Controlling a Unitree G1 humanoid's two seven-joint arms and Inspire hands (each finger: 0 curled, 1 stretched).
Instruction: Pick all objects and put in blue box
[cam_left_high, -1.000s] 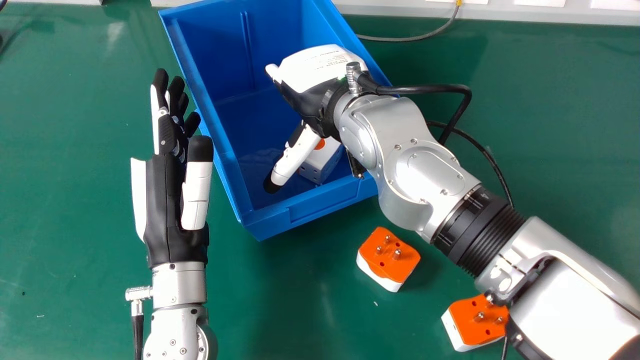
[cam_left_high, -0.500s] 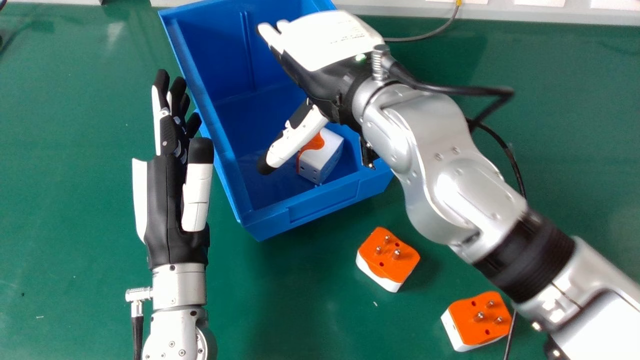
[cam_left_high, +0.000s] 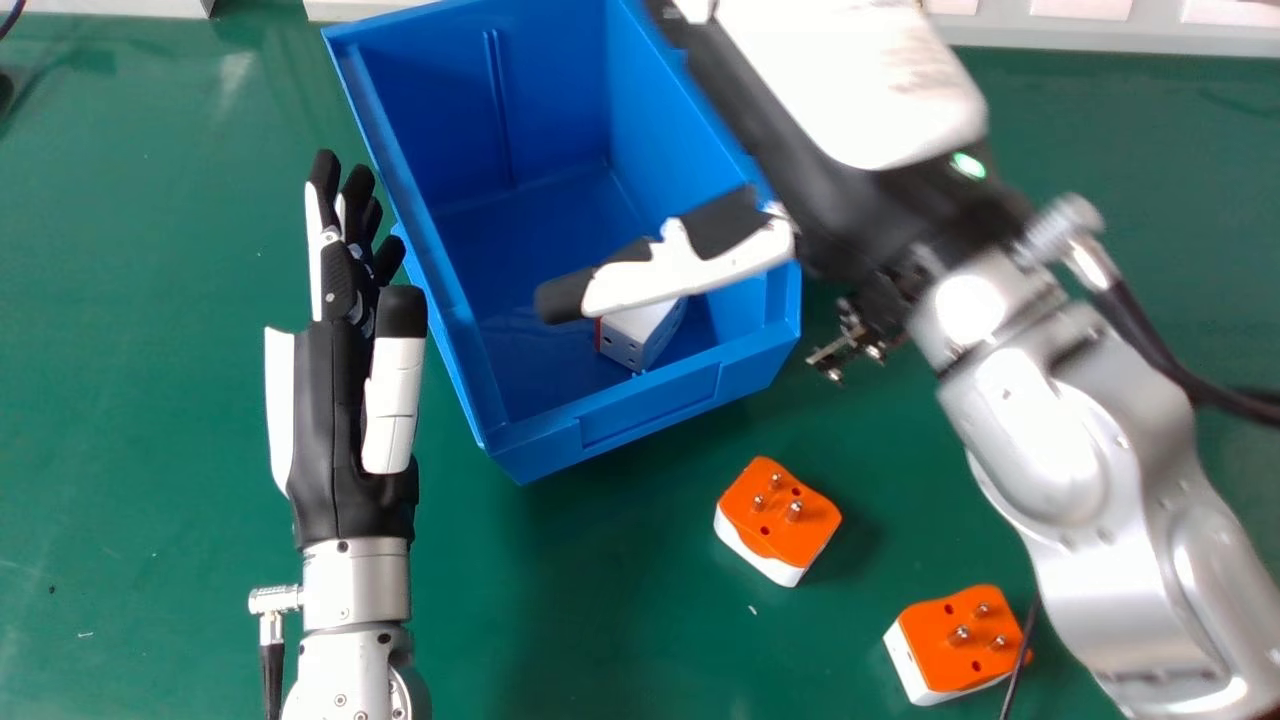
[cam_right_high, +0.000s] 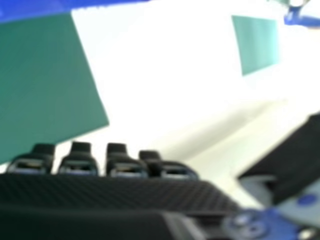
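My right hand (cam_left_high: 850, 130) is over the right wall of the blue box (cam_left_high: 648, 408) in the head view, open, its thumb stretched across the box. Below that thumb a white adapter (cam_left_high: 640, 336) lies on the box floor, partly hidden. Two orange and white adapters rest on the table with their pins up: one (cam_left_high: 778, 522) just in front of the box, the other (cam_left_high: 958, 645) nearer the front right. Left of the box my left hand (cam_left_high: 345, 410) is held open and empty. In the right hand view my right hand (cam_right_high: 110, 195) has nothing at its fingertips.
A green table (cam_left_high: 150, 400) surrounds the box. White panels (cam_left_high: 1100, 30) run along its back edge. A thin dark cable (cam_left_high: 1020, 650) passes beside the front right adapter, and a thicker black cable hangs off my right wrist.
My right hand has moved up and to the right, from inside the box to over its right wall. More of the box interior is uncovered. The left hand and the adapters stay put.
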